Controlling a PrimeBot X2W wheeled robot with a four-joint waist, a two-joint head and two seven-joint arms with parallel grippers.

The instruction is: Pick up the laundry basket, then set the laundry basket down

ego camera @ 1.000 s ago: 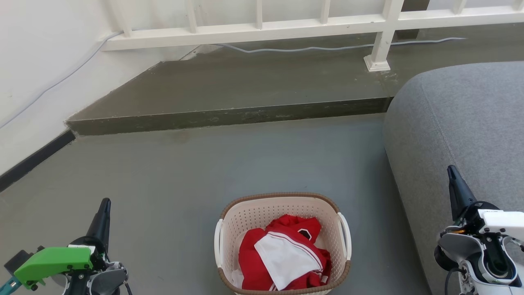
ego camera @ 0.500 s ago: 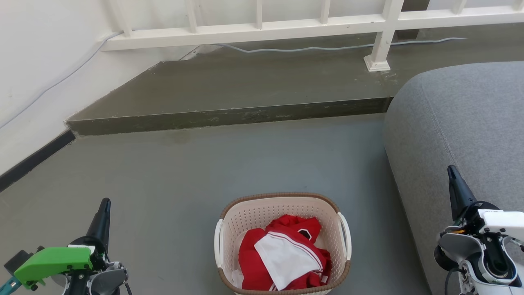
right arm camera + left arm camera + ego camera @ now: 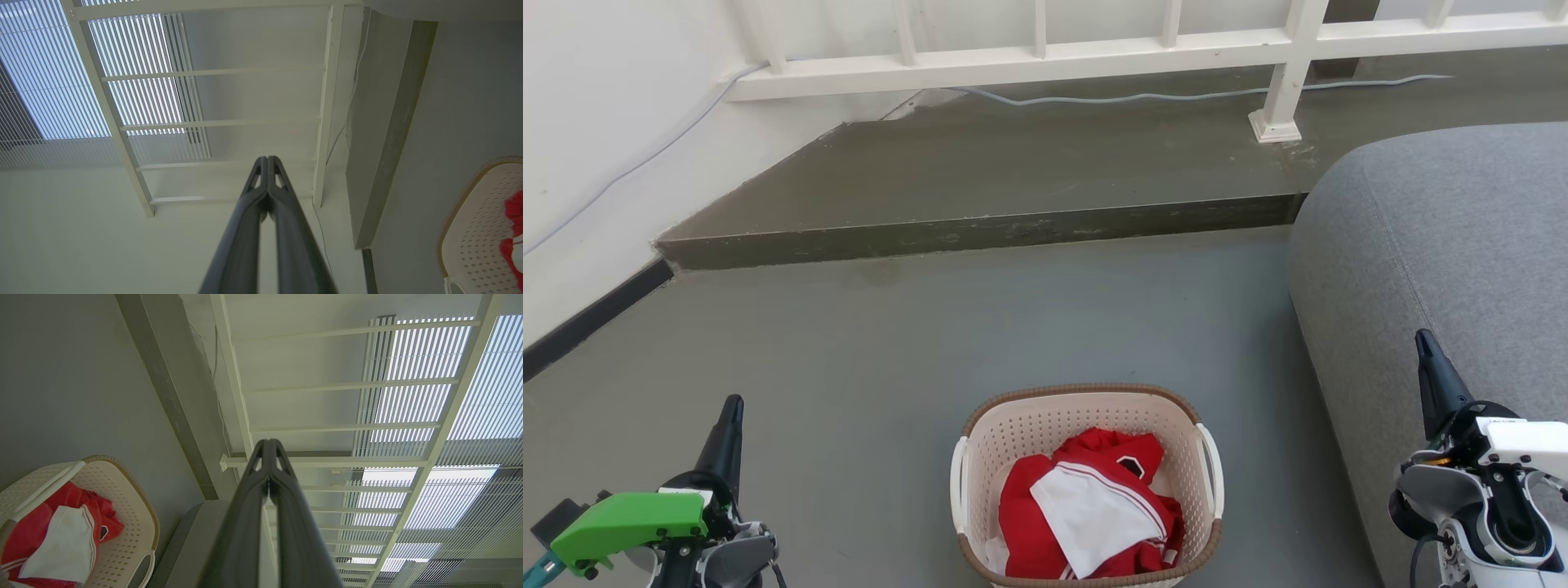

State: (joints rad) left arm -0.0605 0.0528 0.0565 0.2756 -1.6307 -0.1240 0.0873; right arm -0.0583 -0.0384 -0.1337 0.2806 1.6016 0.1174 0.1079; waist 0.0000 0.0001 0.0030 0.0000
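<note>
**Head and wrist views.** The laundry basket [image 3: 1045, 426] stands upright on the grey floor [image 3: 915, 343], low in the middle of the head view. It sits between the two arms and touches neither. It holds red and white clothes [image 3: 1094, 510], and nothing grips its brown rim or its two white side handles. The left claw [image 3: 734, 406] is at the lower left, well apart from the basket, pointing up the view. In the left wrist view its two dark fingers [image 3: 245, 514] lie pressed together to the tips, with nothing between them. The right claw [image 3: 1422, 341] is at the lower right, seen against a grey sofa [image 3: 1462, 229]. In the right wrist view it is likewise closed and empty. Beyond the basket run a concrete step [image 3: 980, 233] and a white railing [image 3: 1094, 53].
</note>
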